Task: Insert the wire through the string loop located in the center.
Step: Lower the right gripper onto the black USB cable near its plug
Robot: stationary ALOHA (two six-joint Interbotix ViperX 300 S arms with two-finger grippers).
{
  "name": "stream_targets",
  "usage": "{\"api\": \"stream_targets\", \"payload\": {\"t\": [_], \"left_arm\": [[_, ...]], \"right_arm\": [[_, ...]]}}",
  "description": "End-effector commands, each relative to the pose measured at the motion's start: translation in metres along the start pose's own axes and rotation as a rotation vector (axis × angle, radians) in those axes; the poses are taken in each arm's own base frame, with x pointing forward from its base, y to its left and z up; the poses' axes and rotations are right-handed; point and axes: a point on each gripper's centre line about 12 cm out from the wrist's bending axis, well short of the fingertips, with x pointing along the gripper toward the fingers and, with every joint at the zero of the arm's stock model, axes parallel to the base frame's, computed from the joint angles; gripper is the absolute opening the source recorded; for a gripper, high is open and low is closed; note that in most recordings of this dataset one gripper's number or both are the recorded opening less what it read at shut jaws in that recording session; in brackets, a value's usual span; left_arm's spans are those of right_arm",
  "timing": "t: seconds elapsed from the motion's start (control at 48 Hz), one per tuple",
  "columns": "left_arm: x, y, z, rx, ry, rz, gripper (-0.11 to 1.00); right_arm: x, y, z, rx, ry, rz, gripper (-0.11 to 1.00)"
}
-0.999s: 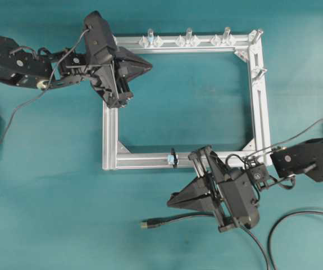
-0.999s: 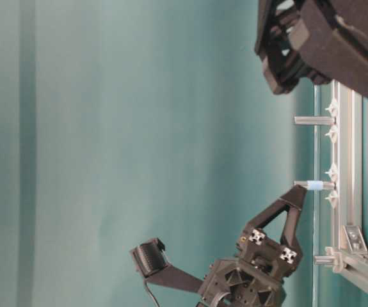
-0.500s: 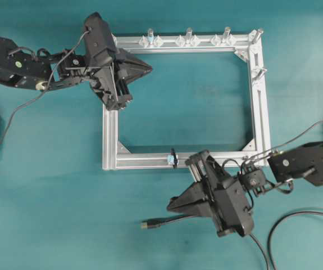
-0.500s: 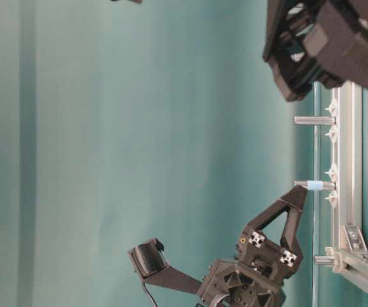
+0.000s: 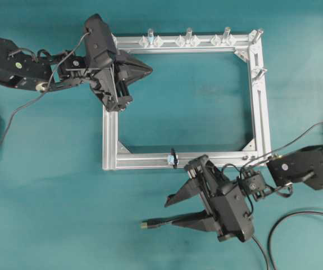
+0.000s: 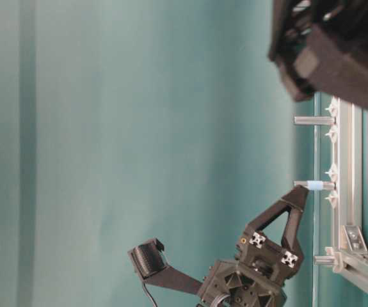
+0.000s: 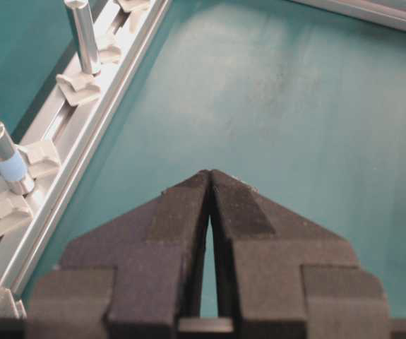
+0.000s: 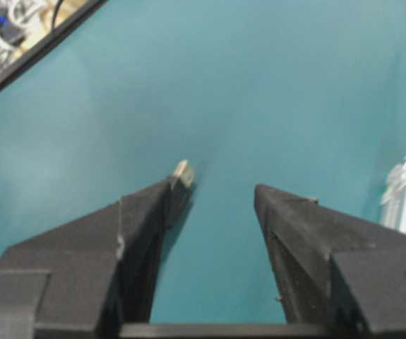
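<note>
The wire's gold-tinted plug (image 5: 145, 224) lies on the teal table in front of the frame, and its black cable (image 5: 296, 214) curls off to the right. My right gripper (image 5: 169, 212) stands wide open just right of the plug, its nearer finger over the cable. In the right wrist view the plug (image 8: 182, 171) peeks past the left fingertip of the gripper (image 8: 215, 189), with nothing between the fingers. The string loop (image 5: 173, 157) stands on the frame's front bar, above the right gripper. My left gripper (image 5: 149, 68) (image 7: 210, 173) is shut and empty, near the frame's back left corner.
The rectangular aluminium frame (image 5: 110, 135) lies mid-table, with upright silver pegs (image 5: 189, 35) along its back bar and right side. A blue-banded peg (image 7: 5, 166) stands close to the left gripper. Thin grey cables trail from both arms.
The right gripper has gone from shut to wide open and shifted slightly toward the plug. The plug has stayed where it was. The left arm has barely moved.
</note>
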Motion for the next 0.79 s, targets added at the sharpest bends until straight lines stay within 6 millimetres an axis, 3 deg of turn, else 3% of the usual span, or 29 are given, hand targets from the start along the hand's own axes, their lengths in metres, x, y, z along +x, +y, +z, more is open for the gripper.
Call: {"api": "stream_targets", "payload": {"t": [0.0,0.416,0.77], "left_arm": [[-0.004,-0.002,0.011,0.003,-0.033,-0.006,0.00],[-0.005,-0.002,0.008,0.004,-0.026,-0.007,0.00],[-0.005,-0.003,0.006,0.006,-0.019,-0.009,0.00]], "right_arm": [[0.004,0.006,0.009,-0.006,-0.028,0.014,0.55],[0.027,0.010,-0.010,-0.002,0.014,0.026,0.55],[0.038,0.010,-0.029,0.125,0.060,0.025,0.55]]}}
